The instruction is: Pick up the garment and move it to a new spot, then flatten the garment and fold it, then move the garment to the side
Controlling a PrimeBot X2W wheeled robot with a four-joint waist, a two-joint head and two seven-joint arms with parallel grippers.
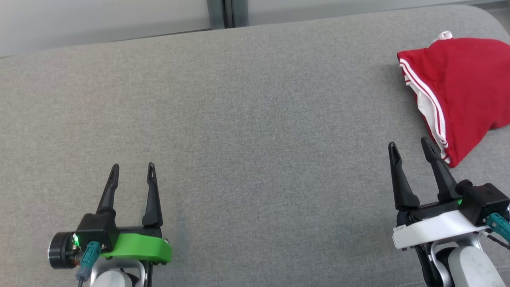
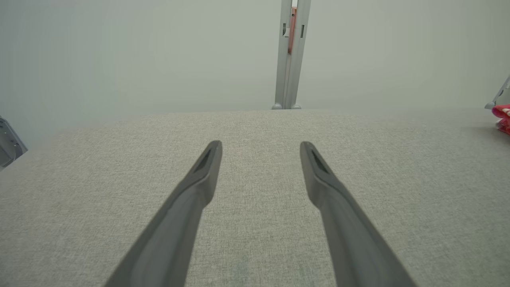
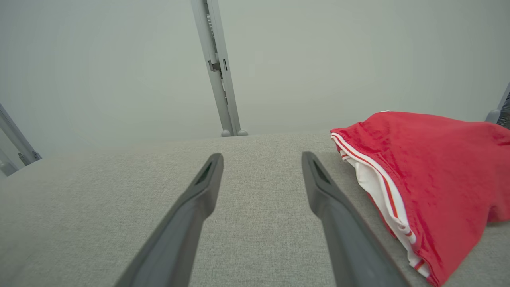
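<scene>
Left gripper is sitting at lower left of the head view with fingers spread wide and nothing between them, only the bare grey fabric surface under it. Right gripper is sitting at lower right, also spread fully and holding nothing. Red garment with white side stripes is lying in a rumpled heap at the far right of the surface, running off the frame edge. Its near corner is lying just beside the right gripper's outer finger — touching or not, can't tell. In the right wrist view the cloth is lying to the right of that finger, not between the fingers. Left gripper is sitting well apart from the garment. Grey upright post is standing behind the surface's far edge.
</scene>
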